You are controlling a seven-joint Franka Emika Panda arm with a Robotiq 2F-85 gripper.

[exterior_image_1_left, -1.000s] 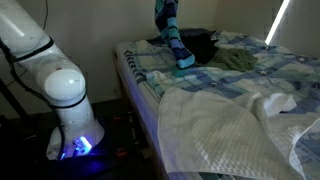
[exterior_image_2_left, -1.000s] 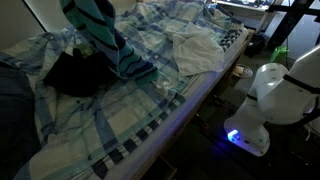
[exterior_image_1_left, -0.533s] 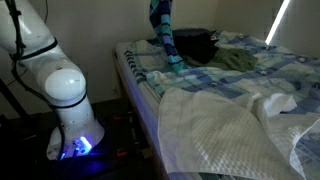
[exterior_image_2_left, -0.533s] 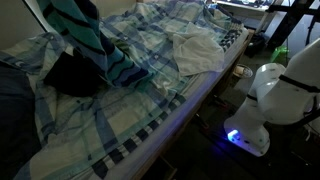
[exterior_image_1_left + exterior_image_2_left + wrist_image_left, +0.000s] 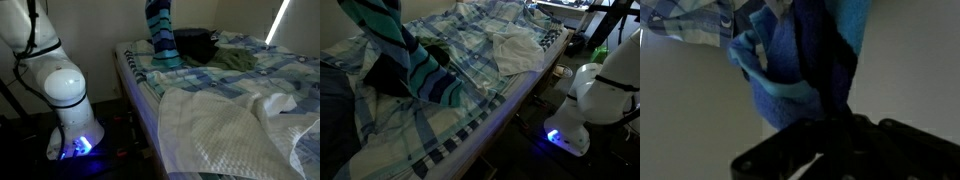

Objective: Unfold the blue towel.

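The blue towel (image 5: 160, 35), striped bright blue and dark navy, hangs in a long bunched strip from above the frame's top, its lower end resting on the bed. An exterior view shows the blue towel (image 5: 405, 55) slanting down from the upper left onto the sheet. In the wrist view the blue towel (image 5: 805, 55) runs straight out from my gripper (image 5: 840, 125), whose dark jaws are shut on its pinched end. The gripper itself is above the top edge of both exterior views.
A pale blue plaid bedsheet (image 5: 290, 75) (image 5: 440, 130) covers the bed. A white waffle blanket (image 5: 220, 130) (image 5: 515, 50) lies on it. A black cloth (image 5: 195, 45) (image 5: 385, 75) and a green cloth (image 5: 235, 60) lie near the towel. The robot base (image 5: 65, 90) (image 5: 590, 90) stands beside the bed.
The held towel has swung sideways, leftwards in both exterior views. Its lower end has dragged along the sheet with it. The grip has not changed.
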